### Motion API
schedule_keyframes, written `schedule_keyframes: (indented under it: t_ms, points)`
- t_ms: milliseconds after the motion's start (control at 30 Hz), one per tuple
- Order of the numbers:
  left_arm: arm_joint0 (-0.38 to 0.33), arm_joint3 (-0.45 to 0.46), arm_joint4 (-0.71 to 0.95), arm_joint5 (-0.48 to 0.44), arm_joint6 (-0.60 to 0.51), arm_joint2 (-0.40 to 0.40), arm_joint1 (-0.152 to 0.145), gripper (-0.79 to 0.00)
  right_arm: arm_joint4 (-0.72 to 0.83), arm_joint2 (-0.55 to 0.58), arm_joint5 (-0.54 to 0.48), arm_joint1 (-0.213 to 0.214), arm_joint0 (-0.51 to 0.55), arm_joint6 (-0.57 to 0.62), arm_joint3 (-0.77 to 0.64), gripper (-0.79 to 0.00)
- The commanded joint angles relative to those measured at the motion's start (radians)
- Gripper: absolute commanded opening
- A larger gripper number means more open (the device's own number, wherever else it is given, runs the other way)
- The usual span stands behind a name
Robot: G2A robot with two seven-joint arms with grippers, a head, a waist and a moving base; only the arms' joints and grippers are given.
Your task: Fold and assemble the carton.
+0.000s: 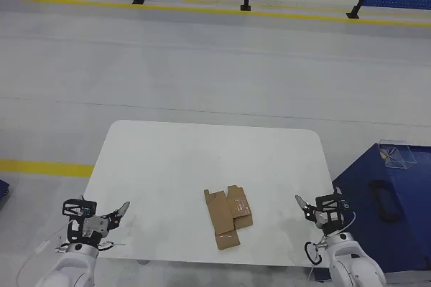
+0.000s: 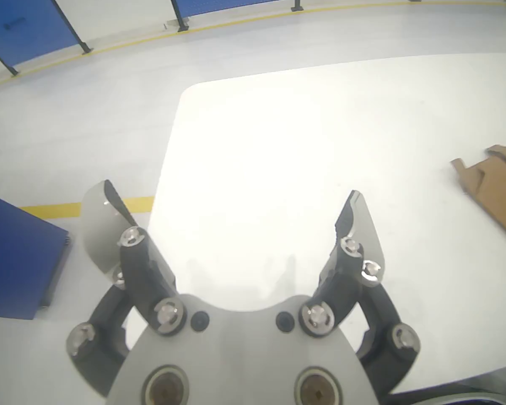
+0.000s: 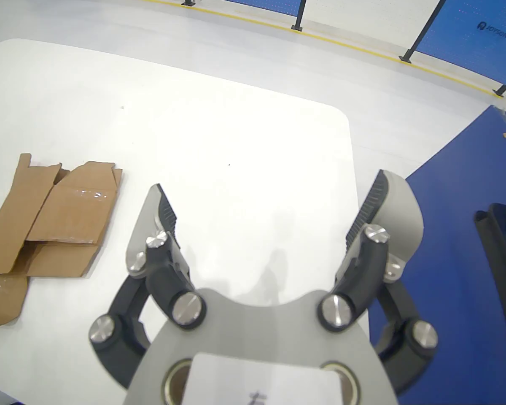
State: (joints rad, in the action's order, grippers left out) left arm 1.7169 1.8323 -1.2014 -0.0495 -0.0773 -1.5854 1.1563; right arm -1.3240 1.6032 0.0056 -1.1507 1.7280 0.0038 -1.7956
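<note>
A flattened brown carton [image 1: 228, 215] lies on the white tabletop [image 1: 201, 158], a little right of the middle and close to the near edge, with its long side running near to far. It is still unfolded. Its panels lie flat on one another, notched flaps show at the far end, another flap sticks out at the near end, and a strip of clear tape shines on the upper panel. Nothing lies in or on it. The left tool [image 1: 100, 209] hovers at the near left corner of the tabletop with its two fingers spread wide and nothing between them; in its wrist view the outer finger hangs past the left edge, over the floor. The right tool [image 1: 318, 199] hovers at the near right edge, likewise spread wide and holding nothing, and its outer finger stands over the gap toward the blue cabinet [image 1: 409, 215]. Both tools are well apart from the carton, which lies between them and nearer the right one. The cabinet stands just right of the tabletop and has a black handle [image 1: 380, 197] on the side facing it. A small clear box [image 1: 397, 153] sits at the cabinet's far end; what is in the box cannot be told.
</note>
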Motion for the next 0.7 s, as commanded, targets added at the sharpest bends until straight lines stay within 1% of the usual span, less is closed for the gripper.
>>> schedule_keyframes:
  t_ms: [0, 33, 100, 133, 200, 267, 333, 400, 633, 667]
  points:
    - [-0.017, 0.025, 0.162, -0.039, -0.084, 0.001, 0.003, 0.0, 0.05, 0.015, 0.038, -0.004, -0.014, 0.016, 0.013, 0.0]
    - [-0.027, 0.026, 0.211, -0.039, -0.104, 0.01, 0.006, 0.0, 0.078, 0.023, 0.059, -0.006, -0.023, 0.026, 0.02, 0.0]
    - [-0.053, 0.015, 0.304, -0.073, -0.167, 0.041, 0.01, 0.0, 0.13, 0.041, 0.089, -0.01, -0.039, 0.036, 0.03, 0.0]
    - [-0.071, 0.005, 0.384, -0.083, -0.211, 0.059, 0.013, 0.0, 0.157, 0.049, 0.093, -0.011, -0.042, 0.045, 0.035, 0.0]
    - [-0.117, -0.016, 0.544, -0.105, -0.331, 0.085, 0.017, 0.0, 0.213, 0.068, 0.095, -0.013, -0.05, 0.067, 0.045, 0.0]
    - [-0.171, -0.046, 0.72, -0.096, -0.467, 0.106, 0.02, 0.0, 0.277, 0.086, 0.085, -0.015, -0.058, 0.092, 0.054, 0.0]
    - [-0.222, -0.079, 0.807, -0.084, -0.573, 0.125, 0.021, 0.0, 0.319, 0.094, 0.064, -0.015, -0.06, 0.107, 0.056, 0.0]
    - [-0.266, -0.124, 0.852, -0.022, -0.598, 0.146, 0.025, 0.0, 0.319, 0.094, 0.064, -0.015, -0.06, 0.107, 0.056, 0.0]
    - [-0.266, -0.124, 0.852, -0.022, -0.598, 0.146, 0.025, 0.0, 0.319, 0.094, 0.064, -0.015, -0.06, 0.107, 0.056, 0.0]
    - [-0.266, -0.124, 0.852, -0.022, -0.598, 0.146, 0.025, 0.0, 0.344, 0.096, 0.065, -0.017, -0.064, 0.111, 0.052, 0.0]
